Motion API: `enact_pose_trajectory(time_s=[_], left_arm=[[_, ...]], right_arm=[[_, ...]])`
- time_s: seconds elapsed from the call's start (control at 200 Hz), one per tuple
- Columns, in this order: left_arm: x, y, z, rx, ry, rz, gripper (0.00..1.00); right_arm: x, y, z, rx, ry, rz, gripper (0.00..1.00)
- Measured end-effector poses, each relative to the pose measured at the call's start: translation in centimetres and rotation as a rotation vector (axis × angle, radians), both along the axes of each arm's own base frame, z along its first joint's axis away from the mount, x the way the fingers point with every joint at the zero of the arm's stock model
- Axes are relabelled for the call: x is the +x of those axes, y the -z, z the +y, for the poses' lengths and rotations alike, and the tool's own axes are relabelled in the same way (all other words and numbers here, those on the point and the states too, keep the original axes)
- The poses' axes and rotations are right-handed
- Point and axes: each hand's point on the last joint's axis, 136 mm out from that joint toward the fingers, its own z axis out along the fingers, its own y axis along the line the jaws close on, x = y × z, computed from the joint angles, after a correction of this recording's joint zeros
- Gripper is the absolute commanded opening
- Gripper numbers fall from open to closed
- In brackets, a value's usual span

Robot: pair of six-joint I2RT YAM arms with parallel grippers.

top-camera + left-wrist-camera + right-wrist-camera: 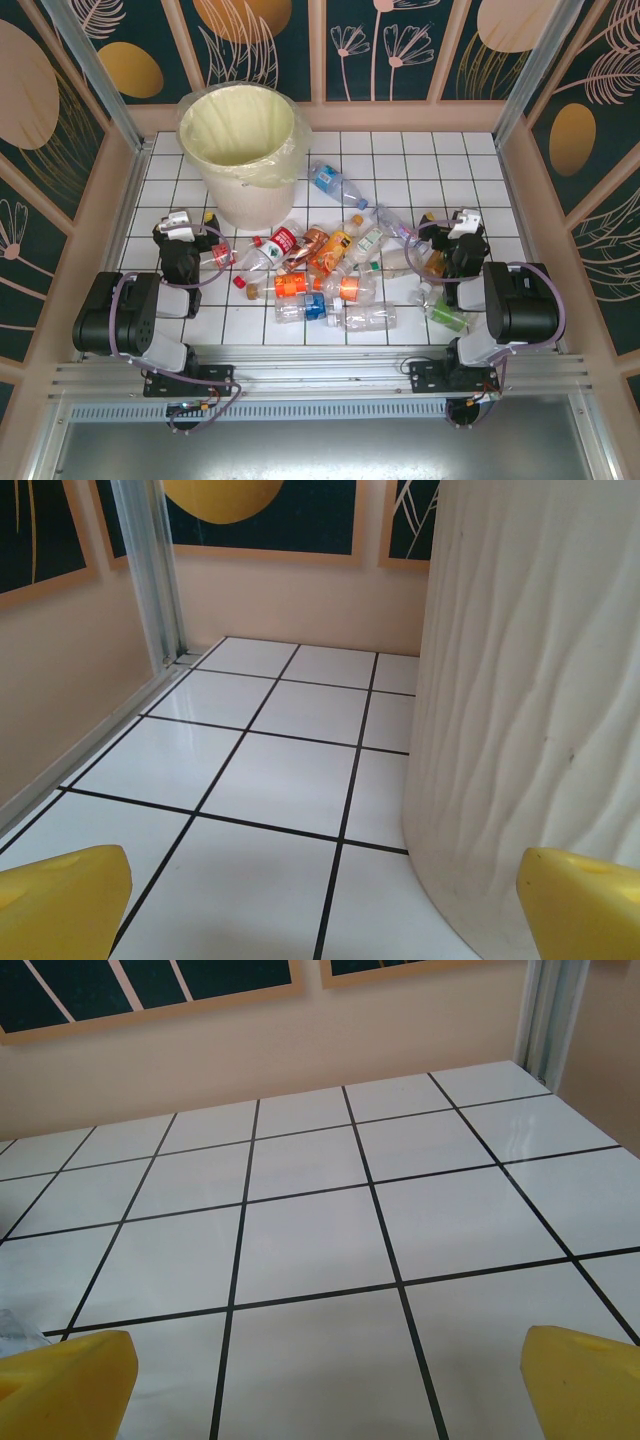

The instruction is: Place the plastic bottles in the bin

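Bottles are the whole job here: the plastic bottles (320, 270) lie in a jumbled heap across the middle of the white tiled tabletop (420, 160), several overlapping or touching, with a blue-labelled one (333, 183) apart towards the back and a green-labelled one (445, 315) close by the right arm's base. The bin (240, 205) stands at the back left with its pale liner over the rim, and none of the bottles appears to be in it yet. The left fingers (60, 905) are spread wide and grasp nothing, and so are the right fingers (585, 1380), which look out over bare tiles. The likeliest trouble is the heap itself: these are round, smooth and light, so closing on one that leans on its neighbours could squirt it out of the grip or send others rolling towards the walls. The left fingers sit just beside the bin's ribbed wall (540, 680), so a careless swing may knock it or snag the liner. A bottle carried crosswise could also catch the rim and fall outside
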Motion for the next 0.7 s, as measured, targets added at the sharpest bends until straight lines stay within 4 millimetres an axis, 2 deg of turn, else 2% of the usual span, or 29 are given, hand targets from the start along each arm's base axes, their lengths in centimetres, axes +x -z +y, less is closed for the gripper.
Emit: enact_pose_trajectory(time_s=[0.701], left_arm=[[-0.08, -0.02, 0.00, 0.000, 0.000, 0.007, 0.99]], right_arm=[[-0.11, -0.37, -0.12, -0.001, 0.006, -0.003, 0.99]])
